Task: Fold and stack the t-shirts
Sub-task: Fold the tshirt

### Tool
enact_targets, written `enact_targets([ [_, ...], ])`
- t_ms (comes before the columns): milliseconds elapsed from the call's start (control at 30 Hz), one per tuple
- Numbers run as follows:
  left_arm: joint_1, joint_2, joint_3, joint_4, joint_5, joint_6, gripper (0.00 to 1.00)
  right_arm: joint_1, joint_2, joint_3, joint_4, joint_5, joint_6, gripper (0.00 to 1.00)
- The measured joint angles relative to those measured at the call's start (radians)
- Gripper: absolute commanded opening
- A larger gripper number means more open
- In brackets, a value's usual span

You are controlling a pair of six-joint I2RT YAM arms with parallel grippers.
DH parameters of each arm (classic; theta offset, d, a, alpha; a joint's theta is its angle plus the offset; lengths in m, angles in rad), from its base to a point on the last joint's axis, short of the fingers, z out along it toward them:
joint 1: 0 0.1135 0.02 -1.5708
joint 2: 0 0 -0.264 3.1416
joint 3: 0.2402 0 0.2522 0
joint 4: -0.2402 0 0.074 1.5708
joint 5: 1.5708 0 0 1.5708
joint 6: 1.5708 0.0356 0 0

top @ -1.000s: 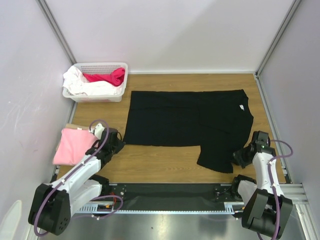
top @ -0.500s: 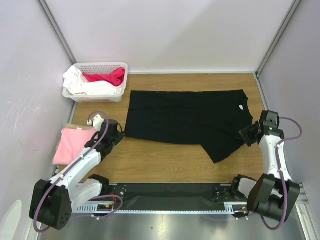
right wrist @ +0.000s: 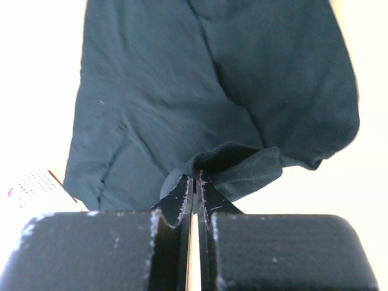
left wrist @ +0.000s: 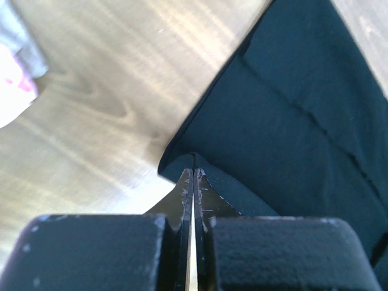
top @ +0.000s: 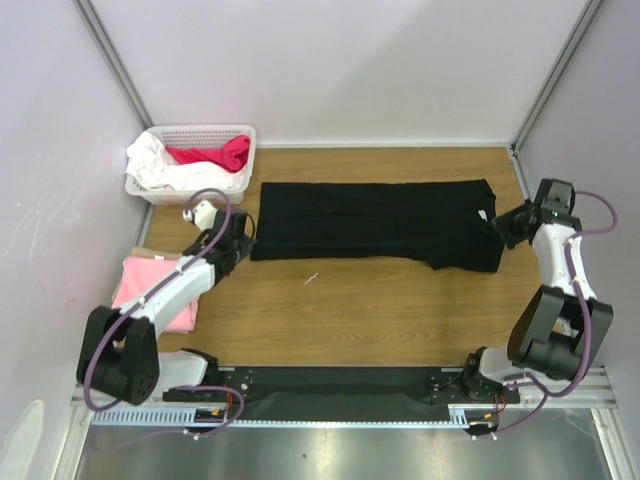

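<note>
- white basket (top: 200, 130) at the far left corner, white and red cloth inside, just clear of the black t-shirt (top: 370, 222)
- pink t-shirt (top: 135, 285) at the left edge of the worktop (top: 380, 310), left arm crossing over it
- black t-shirt lies as a long flat band across the far half
- left gripper (left wrist: 193, 176) clenched on its near-left corner
- right gripper (right wrist: 194, 179) clenched on its right end, cloth bunched there

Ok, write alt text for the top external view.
A black shirt lies folded into a long band across a wooden table, its ends pinched by the left hand and right hand. A folded pink shirt sits at the table's left edge, near a white basket of clothes.
</note>
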Motion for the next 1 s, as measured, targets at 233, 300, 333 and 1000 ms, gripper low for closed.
enact_targets([
  [233,0.000,0.147,0.112,0.033,-0.015,-0.009,0.00,-0.001,0.163,0.108,0.064,-0.039,-0.012,0.00],
  [300,0.000,0.190,0.144,0.037,-0.019,-0.008,0.00,0.000,0.209,0.131,0.067,-0.047,-0.020,0.00],
  [333,0.001,0.206,0.158,0.036,-0.019,-0.008,0.00,0.000,0.232,0.145,0.067,-0.050,-0.024,0.00],
  [1000,0.001,0.472,0.385,0.041,-0.101,0.106,0.00,0.067,0.571,0.450,0.095,-0.105,-0.120,0.00],
])
